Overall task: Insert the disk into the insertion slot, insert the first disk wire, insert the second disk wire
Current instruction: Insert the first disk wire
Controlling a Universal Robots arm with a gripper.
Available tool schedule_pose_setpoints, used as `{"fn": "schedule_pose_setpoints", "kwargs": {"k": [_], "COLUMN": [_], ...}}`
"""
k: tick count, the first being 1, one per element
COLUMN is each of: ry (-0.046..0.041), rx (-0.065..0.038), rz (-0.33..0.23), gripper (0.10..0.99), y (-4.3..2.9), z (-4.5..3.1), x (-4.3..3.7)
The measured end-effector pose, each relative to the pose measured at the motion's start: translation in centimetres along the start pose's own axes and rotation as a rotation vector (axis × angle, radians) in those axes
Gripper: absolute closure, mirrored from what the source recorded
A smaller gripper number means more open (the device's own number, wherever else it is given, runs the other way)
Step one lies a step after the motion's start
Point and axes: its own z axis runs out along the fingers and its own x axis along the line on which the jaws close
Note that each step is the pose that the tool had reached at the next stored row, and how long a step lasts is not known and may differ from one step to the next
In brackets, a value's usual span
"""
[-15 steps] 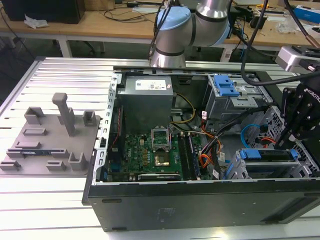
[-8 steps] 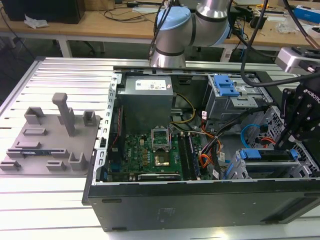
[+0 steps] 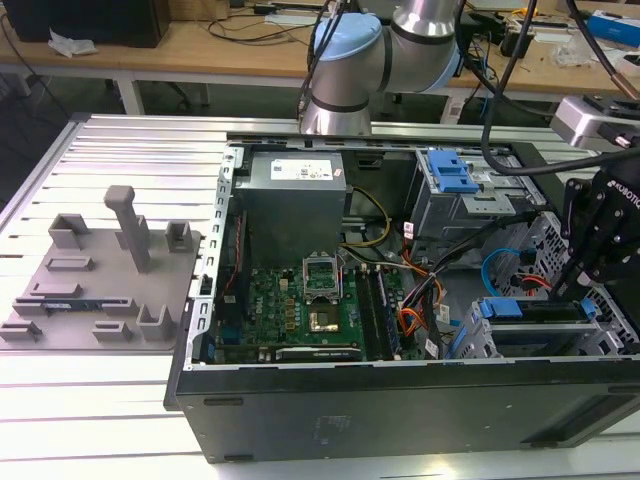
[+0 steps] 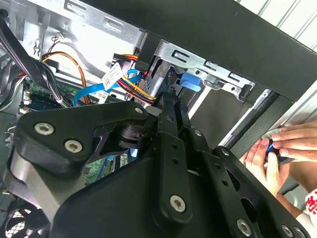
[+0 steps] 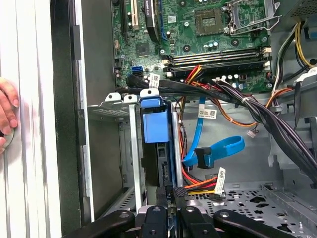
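Observation:
The disk (image 5: 151, 126), a drive in a bright blue carrier, sits edge-on in the insertion slot (image 5: 111, 105), the low grey cage. The exterior view shows the disk (image 3: 530, 311) at the case's right front corner. My gripper (image 5: 169, 194) is at the disk's near end, its black fingers shut on the first disk wire's plug. In the second wrist view the gripper (image 4: 171, 101) points at the blue carrier tab (image 4: 190, 82). The second disk wire (image 5: 223, 148), light blue with a dark plug, loops loose beside the cage. The first disk wire (image 5: 200, 184), orange-red, ends in a dark plug between my fingers.
A person's hands (image 4: 277, 148) are over the table beside the case. Thick black cable bundles (image 5: 237, 96) cross above the cage. The taller grey bay with a blue latch (image 3: 450, 175) stands behind. A grey fixture plate (image 3: 100, 270) lies at the exterior view's left.

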Motion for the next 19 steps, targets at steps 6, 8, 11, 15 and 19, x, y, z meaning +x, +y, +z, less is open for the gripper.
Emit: {"fn": "schedule_pose_setpoints", "kwargs": {"k": [6,8,11,15,19], "ry": [0.0001,0.0002,0.0004,0.0006,0.0008], "rx": [0.000,0.000,0.000,0.000,0.000], "rz": [0.000,0.000,0.000,0.000,-0.001], "gripper": [0.922,0.922,0.922,0.922,0.922], "y": [-0.01,-0.01,-0.02,-0.03,-0.04], "z": [0.23,0.29,0.38,0.50,0.61], "x": [-0.03,-0.04,-0.05,-0.07,-0.09]}}
